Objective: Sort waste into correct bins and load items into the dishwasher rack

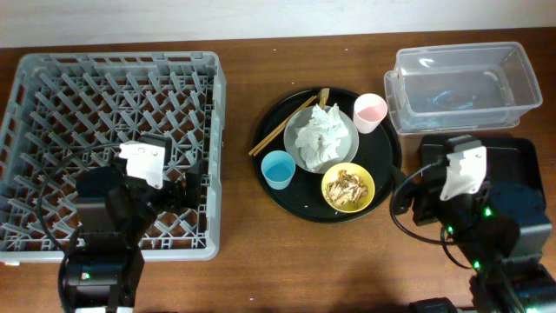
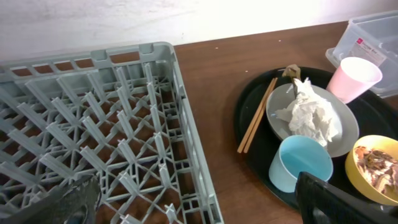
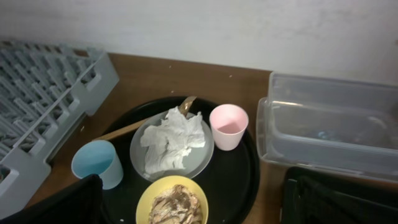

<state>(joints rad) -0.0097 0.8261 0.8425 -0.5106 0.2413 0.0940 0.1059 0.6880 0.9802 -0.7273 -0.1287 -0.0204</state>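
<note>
On the round black tray (image 1: 382,165), crumpled white tissue (image 1: 320,135) lies on the pale green plate (image 1: 347,153). A yellow bowl (image 1: 348,187) holds brownish food scraps (image 3: 177,205). A pink cup (image 1: 369,112), a light-blue cup (image 1: 277,169) and two chopsticks (image 1: 276,132) are there too. The grey dishwasher rack (image 1: 122,59) stands at the left. My left gripper (image 1: 193,184) is open and empty over the rack's right part. My right gripper (image 1: 417,178) is open and empty just right of the round tray.
The clear tub (image 1: 465,83) stands at the back right. The flat black tray (image 1: 532,165) lies in front of it, partly under my right arm. Bare wooden table separates the rack and the round tray.
</note>
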